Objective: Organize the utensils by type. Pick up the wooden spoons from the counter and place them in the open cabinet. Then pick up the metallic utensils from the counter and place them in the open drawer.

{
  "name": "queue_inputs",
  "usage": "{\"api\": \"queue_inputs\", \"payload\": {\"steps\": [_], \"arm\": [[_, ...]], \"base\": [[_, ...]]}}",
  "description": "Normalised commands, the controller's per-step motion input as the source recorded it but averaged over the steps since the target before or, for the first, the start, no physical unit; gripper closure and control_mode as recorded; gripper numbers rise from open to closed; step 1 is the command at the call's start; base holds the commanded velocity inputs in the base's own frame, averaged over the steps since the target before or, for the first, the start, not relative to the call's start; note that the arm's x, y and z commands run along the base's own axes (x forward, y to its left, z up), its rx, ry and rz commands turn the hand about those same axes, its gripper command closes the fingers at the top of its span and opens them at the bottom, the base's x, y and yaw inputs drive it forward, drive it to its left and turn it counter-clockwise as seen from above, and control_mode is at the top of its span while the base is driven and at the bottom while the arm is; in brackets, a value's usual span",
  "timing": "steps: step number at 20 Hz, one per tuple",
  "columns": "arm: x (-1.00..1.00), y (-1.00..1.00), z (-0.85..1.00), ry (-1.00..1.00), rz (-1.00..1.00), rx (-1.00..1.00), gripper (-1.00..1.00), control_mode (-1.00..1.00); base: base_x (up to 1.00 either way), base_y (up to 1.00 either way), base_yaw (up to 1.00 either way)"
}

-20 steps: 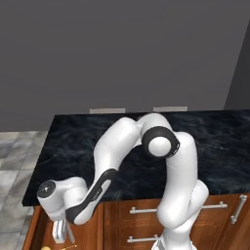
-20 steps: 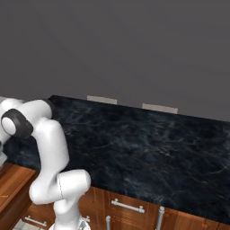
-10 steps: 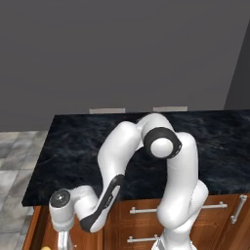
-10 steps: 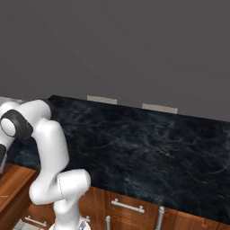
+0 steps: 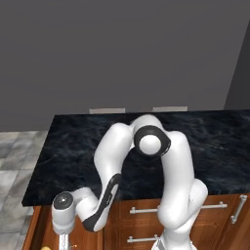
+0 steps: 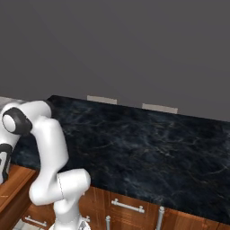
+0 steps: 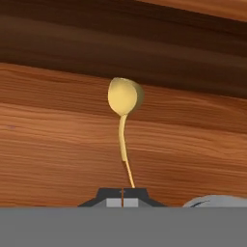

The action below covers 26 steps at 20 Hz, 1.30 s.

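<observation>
While base views show counter [image 5: 73,151], hand view shows spoon [image 7: 123,111] over wood.

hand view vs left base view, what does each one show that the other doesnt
Hand view alone: a yellowish spoon seen close, bowl up and thin handle running down to the gripper, whose fingers do not hold it, against reddish-brown wood.

Left base view alone: the black marble counter, the grey wall, floor tiles at left, drawer fronts with silver handles, and the white arm bent down past the counter's front edge.

Shared: reddish-brown wood of the base cabinetry. A small yellowish tip near the wrist may be that spoon, but I cannot tell.
</observation>
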Motion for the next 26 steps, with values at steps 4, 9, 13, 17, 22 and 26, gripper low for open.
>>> {"api": "queue_inputs", "payload": {"steps": [4, 9, 13, 17, 22, 26], "arm": [[0.07, 0.23, -0.23, 0.07, 0.00, 0.00, 1.00, -1.00], [0.00, 0.30, -0.20, 0.02, 0.00, 0.00, 1.00, -1.00], [-0.03, 0.28, -0.31, 0.00, 0.00, 0.00, 1.00, -1.00], [0.08, 0.13, -0.22, 0.00, 0.00, 0.00, 1.00, -1.00], [0.06, 0.07, -0.27, 0.00, 0.00, 0.00, 1.00, -1.00], [0.08, 0.01, -0.32, 0.00, 0.00, 0.00, 1.00, -1.00]], "base": [[0.00, 0.00, 0.00], [0.00, 0.00, 0.00], [0.00, 0.00, 0.00], [0.00, 0.00, 0.00], [0.00, 0.00, 0.00], [0.00, 0.00, 0.00]]}}
